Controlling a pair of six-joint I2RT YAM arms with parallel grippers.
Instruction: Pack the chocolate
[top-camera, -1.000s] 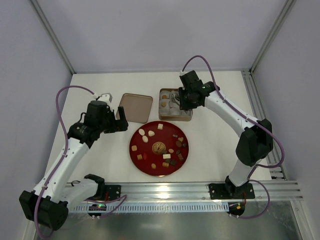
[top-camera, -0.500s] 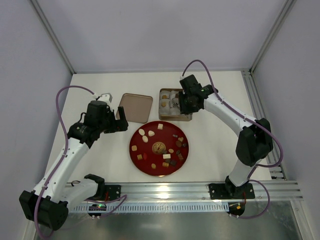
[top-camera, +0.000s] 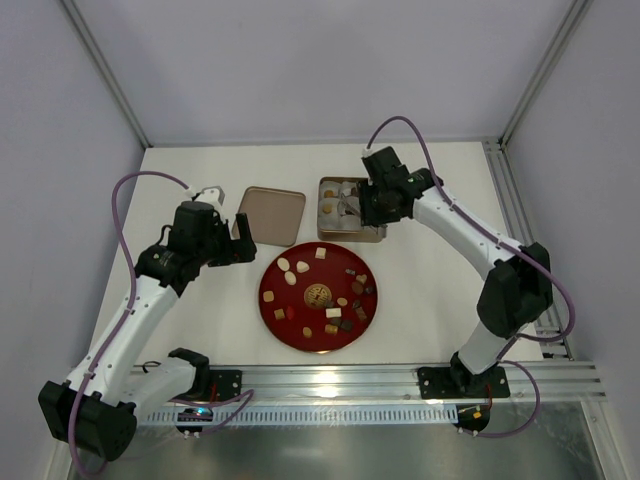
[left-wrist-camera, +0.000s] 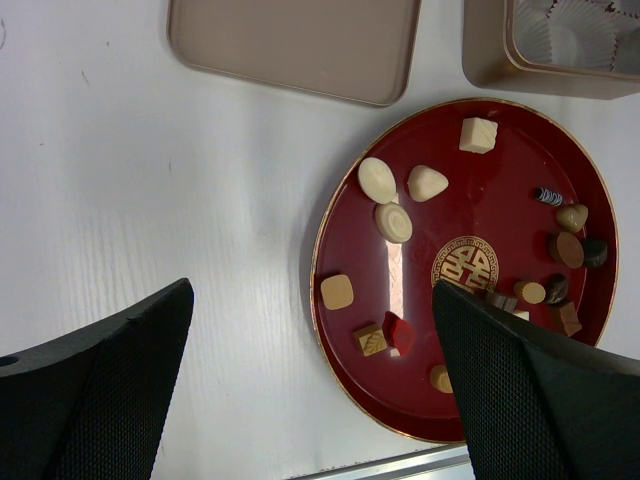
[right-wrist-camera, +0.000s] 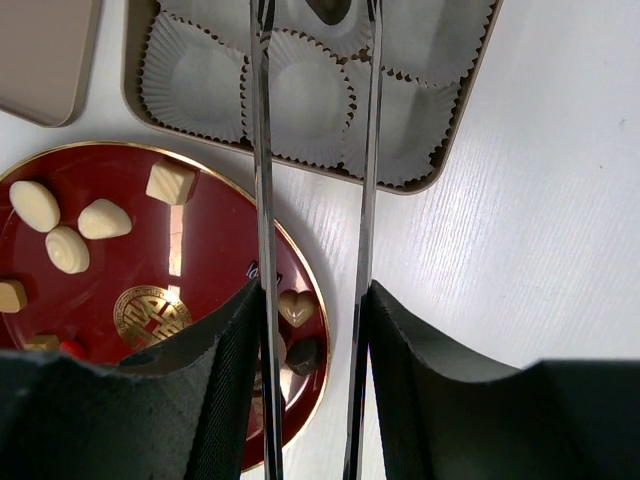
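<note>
Left gripper (left-wrist-camera: 312, 290): spread wide and empty, hanging over the table just left of the red plate (left-wrist-camera: 325, 235).
Right gripper (top-camera: 355, 207): long thin blades parted, gripping nothing, reaching out over the paper cups (right-wrist-camera: 300, 95) in the tin (right-wrist-camera: 470, 90).
Chocolate (left-wrist-camera: 377, 180): scattered on the plate, between and just ahead of the left fingers.
Dark piece (right-wrist-camera: 328, 8): in a cup between the right tips, clear of both!
Lid (left-wrist-camera: 295, 45): ahead of the left fingers.
</note>
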